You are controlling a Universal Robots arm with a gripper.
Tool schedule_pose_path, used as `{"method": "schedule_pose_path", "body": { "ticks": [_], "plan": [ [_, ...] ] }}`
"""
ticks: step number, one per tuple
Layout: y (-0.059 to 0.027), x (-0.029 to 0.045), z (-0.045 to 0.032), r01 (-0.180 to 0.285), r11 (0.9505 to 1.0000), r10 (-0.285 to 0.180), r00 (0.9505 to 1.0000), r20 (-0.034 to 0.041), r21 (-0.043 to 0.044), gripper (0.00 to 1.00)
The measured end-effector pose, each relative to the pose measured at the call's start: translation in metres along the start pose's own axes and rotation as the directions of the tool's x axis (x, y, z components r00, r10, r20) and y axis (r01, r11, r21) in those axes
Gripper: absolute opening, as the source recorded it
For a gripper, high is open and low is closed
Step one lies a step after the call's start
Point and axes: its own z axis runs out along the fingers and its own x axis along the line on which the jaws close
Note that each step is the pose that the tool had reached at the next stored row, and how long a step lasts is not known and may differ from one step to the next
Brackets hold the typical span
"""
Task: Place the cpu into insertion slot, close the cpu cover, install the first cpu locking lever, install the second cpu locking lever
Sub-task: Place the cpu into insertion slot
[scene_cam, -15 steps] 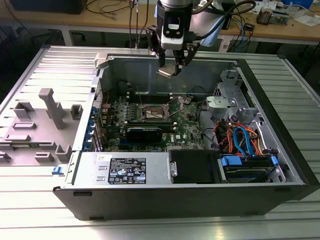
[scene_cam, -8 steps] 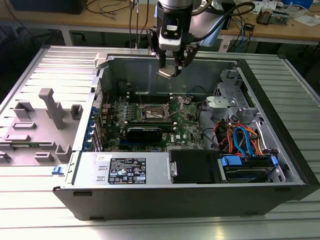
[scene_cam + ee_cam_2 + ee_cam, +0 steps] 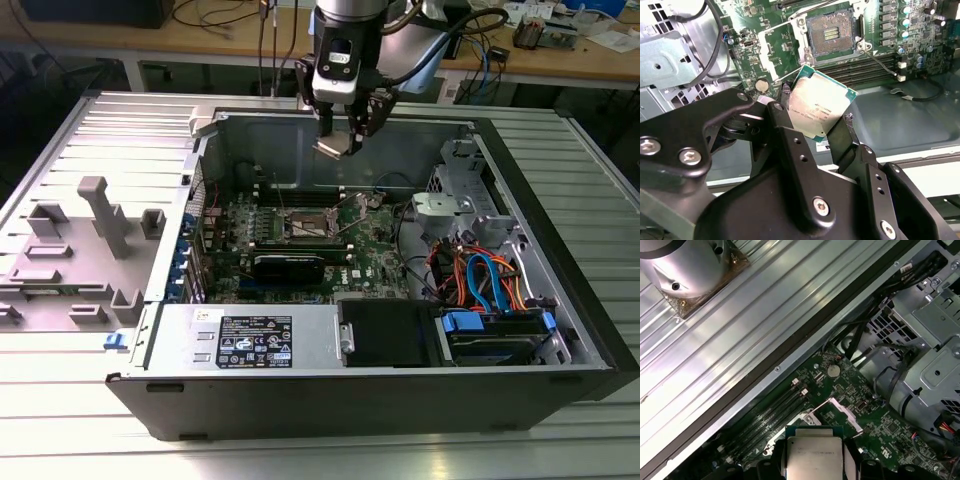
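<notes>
Two black fingers of the gripper are clamped on opposite edges of the chip, holding it clear of everything else. Its dull metal top, edged in green, faces the camera in both wrist views.

In the exterior view the gripper hangs from an arm that comes straight down from the top of the picture. The wrist points downward over the back part of the open computer case. The chip sits tilted between the fingertips, well above the green board.

In the second wrist view the socket lies beyond the chip. It is open and its dark centre is bare, so the chip is not yet seated. In the first wrist view the cover plate is raised off the socket, just past the held chip.

The exterior view looks down on the socket from above. A labelled metal box sits at the near side of the case. A grey plastic fixture stands on the ribbed table at the exterior view's left. A wooden workbench is farthest back.
</notes>
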Motion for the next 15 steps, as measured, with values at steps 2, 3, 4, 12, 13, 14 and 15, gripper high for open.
{"method": "schedule_pose_path", "body": {
  "ticks": [2,3,4,12,13,14,15],
  "plan": [
    [-0.0001,-0.0001,0.0005,-0.01,1.0,0.01,0.9999,0.0008,-0.0003,0.54],
    [-0.0002,-0.0001,0.0006,-0.015,0.9999,0.015,0.9999,0.0013,-0.0002,0.54],
    [-0.0002,-0.0001,0.0006,-0.015,0.9999,0.015,0.9999,0.0013,-0.0002,0.54],
    [-0.0002,-0.0001,0.0007,-0.018,0.9998,0.018,0.9998,0.0015,-0.0004,0.54],
    [-0.0002,0.0,0.0007,-0.019,0.9998,0.019,0.9998,0.0015,-0.0004,0.54],
    [-0.0002,0.0,0.0007,-0.019,0.9998,0.019,0.9998,0.0015,-0.0004,0.54],
    [-0.0002,-0.0001,0.0007,-0.019,0.9998,0.019,0.9998,0.0016,-0.0004,0.54]
  ]
}}
